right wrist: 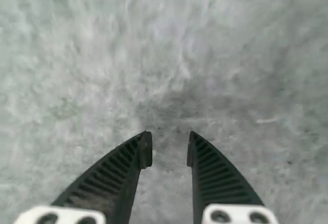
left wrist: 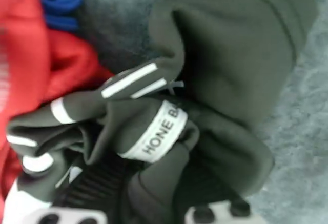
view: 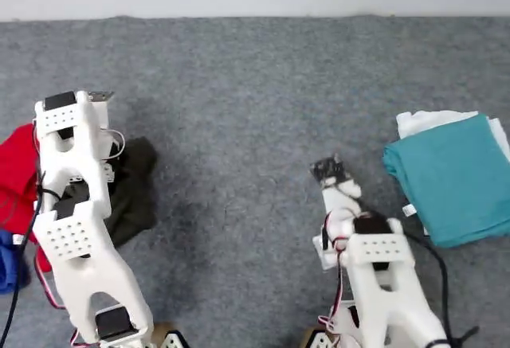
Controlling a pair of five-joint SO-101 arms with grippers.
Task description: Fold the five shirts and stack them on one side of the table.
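On the table (view: pixel 255 69), a folded teal shirt (view: pixel 450 177) lies atop a white shirt (view: pixel 422 121) at the right side, starting the stack, while the left gripper (left wrist: pixel 148 178) pinches the crumpled dark shirt (left wrist: pixel 230 44) beside the red shirt (left wrist: pixel 36 65), apparently to drag it clear, and the right gripper (right wrist: pixel 165 149) hangs part-open over bare table

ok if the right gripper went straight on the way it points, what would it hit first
Probably just the bare gray table; the right gripper aims its open fingers at it, nothing else in line.
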